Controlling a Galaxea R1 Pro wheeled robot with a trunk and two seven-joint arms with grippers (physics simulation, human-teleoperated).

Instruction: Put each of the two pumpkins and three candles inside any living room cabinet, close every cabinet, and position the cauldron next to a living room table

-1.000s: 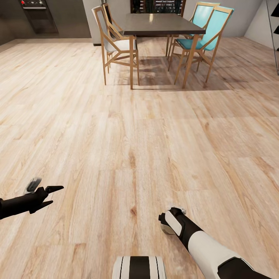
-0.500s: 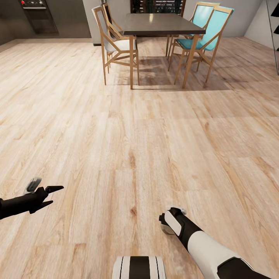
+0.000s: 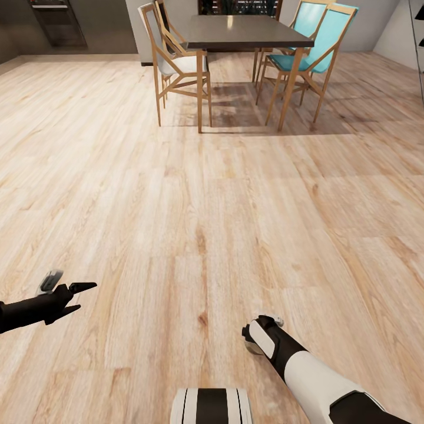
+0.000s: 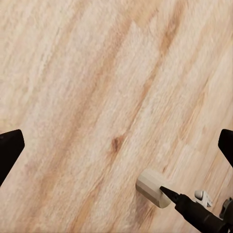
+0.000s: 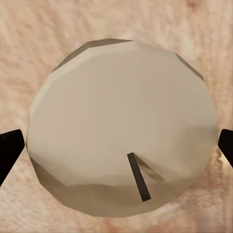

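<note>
Bare plank floor (image 3: 200,194), dining table (image 3: 247,32) ahead — robot reaching down, a candle at its right fingers.
Right gripper (image 5: 116,145) around a candle (image 5: 121,126), whether clamped unclear, left gripper (image 3: 79,296) wide, empty — next, make sure of the grasp on the candle.

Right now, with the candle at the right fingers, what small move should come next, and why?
Probably lower the right gripper a little more, then make sure it is closed on the candle. The candle sits between the fingers of the right gripper, though whether they clamp it is unclear. Ahead are bare floor, the dark dining table and chairs, not the low cabinet it belongs in.
</note>
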